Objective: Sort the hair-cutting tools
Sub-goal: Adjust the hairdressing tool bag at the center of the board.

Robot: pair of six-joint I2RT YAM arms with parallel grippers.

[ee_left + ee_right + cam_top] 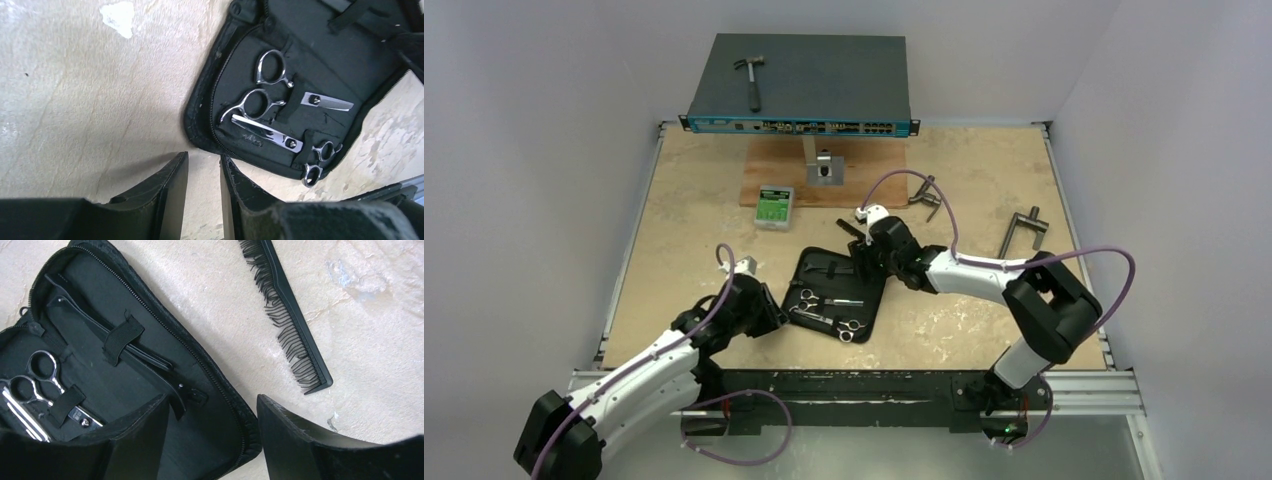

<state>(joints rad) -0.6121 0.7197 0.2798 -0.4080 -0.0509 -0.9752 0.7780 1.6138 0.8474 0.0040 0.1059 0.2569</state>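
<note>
While scissors [267, 132] sit strapped in open case [150, 332], comb [287, 315] lies outside it.

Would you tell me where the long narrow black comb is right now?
In the right wrist view, the long narrow black comb lies on the tabletop, just right of the open black zip case, outside it.
</note>
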